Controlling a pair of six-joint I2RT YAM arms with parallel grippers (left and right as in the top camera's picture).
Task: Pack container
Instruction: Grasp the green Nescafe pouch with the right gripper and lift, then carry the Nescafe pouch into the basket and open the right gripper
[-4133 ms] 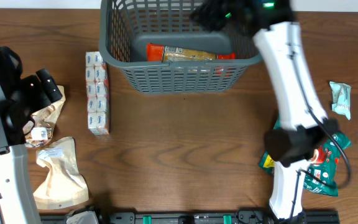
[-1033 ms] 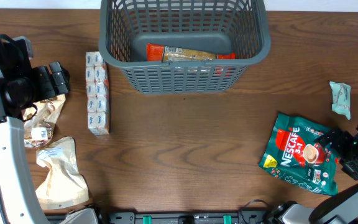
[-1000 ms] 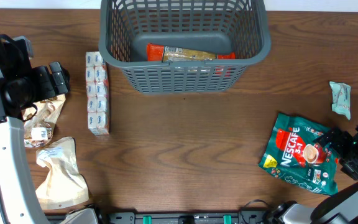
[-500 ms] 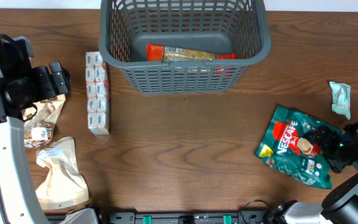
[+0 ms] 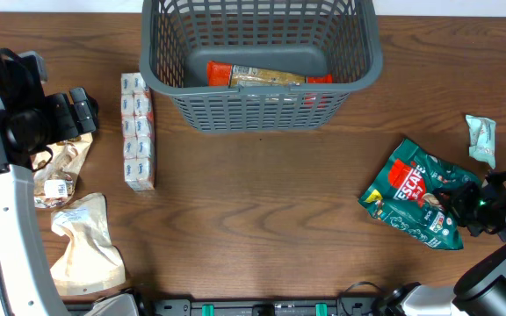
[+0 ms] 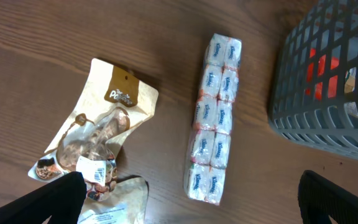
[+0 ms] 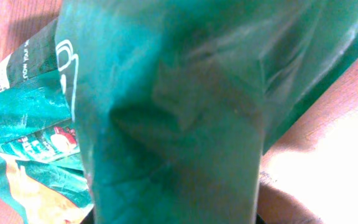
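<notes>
The large dark grey slotted plastic basket [image 5: 262, 114] is set at the far middle of the bench [image 5: 262, 219], an orange-red packet [image 5: 266, 75] laid flat inside. At the right, the crinkly green foil coffee bag [image 5: 411, 204] is clamped by its edge in the right pincer [image 5: 474, 207], presumably for carrying there; the left pincer [image 5: 79, 111] is held apart.

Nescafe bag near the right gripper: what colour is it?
The Nescafe bag is green with red; overhead view.

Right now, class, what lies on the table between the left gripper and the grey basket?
A long strip of tissue packs lies between the left gripper and the container, beside its wall; the overhead view shows it.
</notes>
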